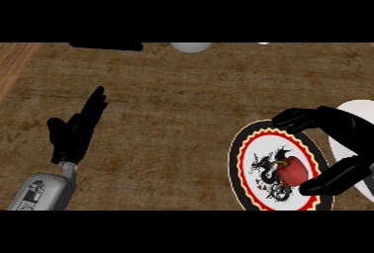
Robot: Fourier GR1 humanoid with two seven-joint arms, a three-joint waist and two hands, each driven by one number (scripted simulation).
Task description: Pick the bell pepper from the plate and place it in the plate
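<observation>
Here the pepper (294, 170) sits lower right on the patterned plate (237, 155), just left of the nearer right hand (341, 124), whose wide-spread fingers bracket it unclosed; the left hand (73, 131) rests open, far left.

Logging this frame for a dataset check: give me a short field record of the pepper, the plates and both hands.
pepper: red bell pepper lying on round patterned plate with red-and-black rim
second plate: plain white plate, right edge, partly hidden
right hand: open, arched over pepper, not closed
left hand: open, resting, fingers up, at left
</observation>
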